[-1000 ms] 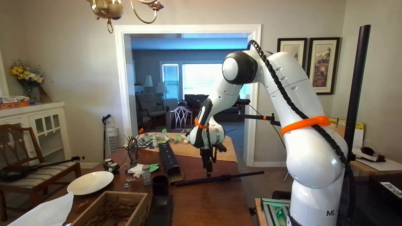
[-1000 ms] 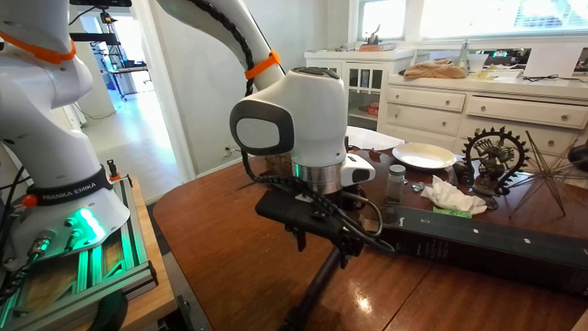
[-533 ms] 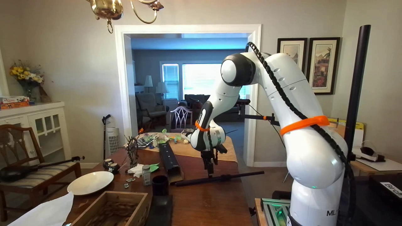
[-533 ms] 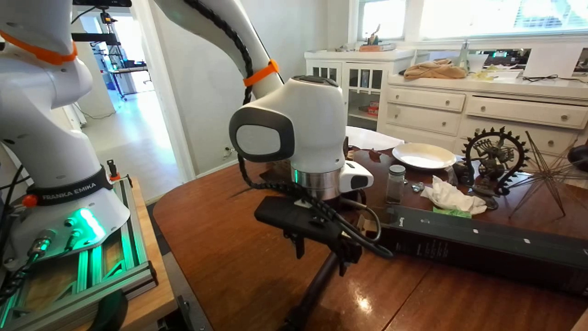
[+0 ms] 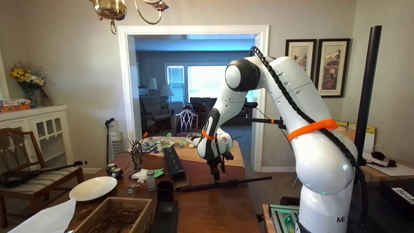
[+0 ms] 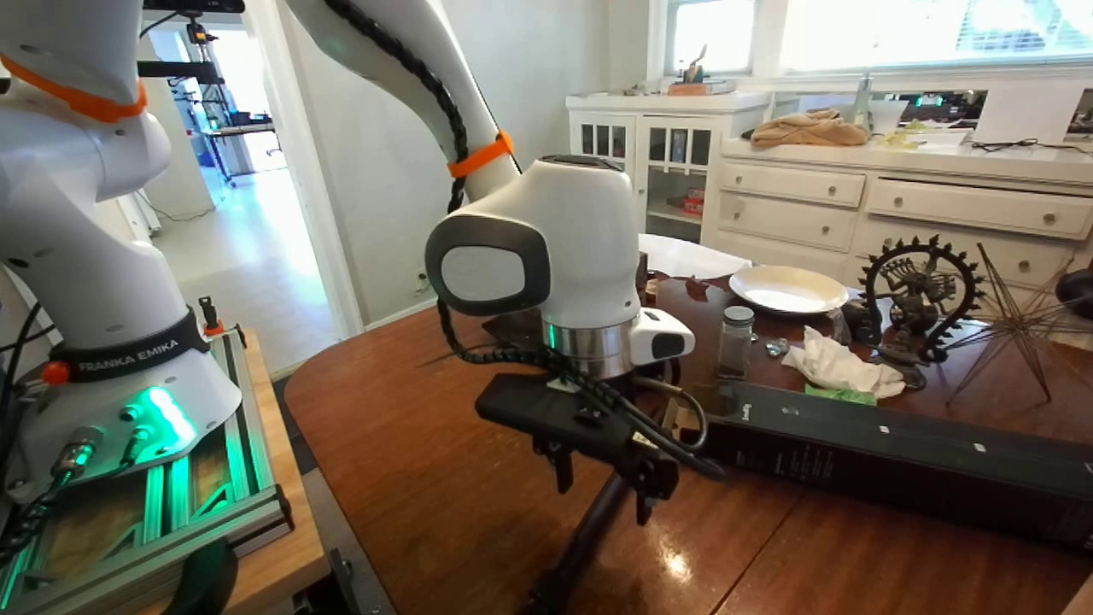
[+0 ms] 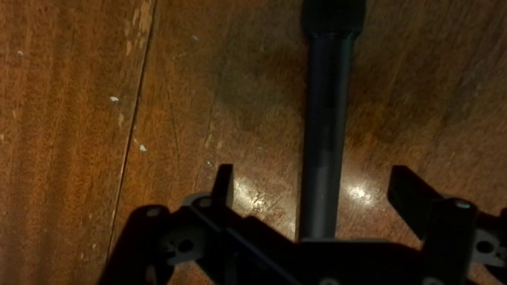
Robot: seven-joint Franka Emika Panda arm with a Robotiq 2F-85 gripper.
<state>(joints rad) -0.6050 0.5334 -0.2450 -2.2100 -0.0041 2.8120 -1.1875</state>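
Observation:
My gripper point(image 7: 312, 168) is open, with its two black fingers spread on either side of a black rod point(image 7: 326, 118) and apart from it in the wrist view. The rod lies on the brown wooden table point(image 7: 79, 166), and its near part is hidden behind the gripper's body. In both exterior views the gripper point(image 5: 219, 175) point(image 6: 604, 504) points down above the rod point(image 5: 200, 187) point(image 6: 591, 531). The rod has a thicker section point(image 7: 333, 16) near the top of the wrist view. The gripper holds nothing. The exact height above the rod cannot be told.
A long black box point(image 5: 173, 163) point(image 6: 854, 436) lies near the rod's end. A dark cup point(image 5: 165, 191), a glass jar point(image 5: 150, 180), a wooden tray point(image 5: 147, 207), a white plate point(image 5: 93, 188) and a metal statue point(image 5: 136, 157) stand on the table. A wire object point(image 6: 1018, 326) is beside the statue.
The arm and gripper have moved down a little toward the rod in both exterior views. The gripper has shifted slightly to the right in an exterior view. The rod has not moved.

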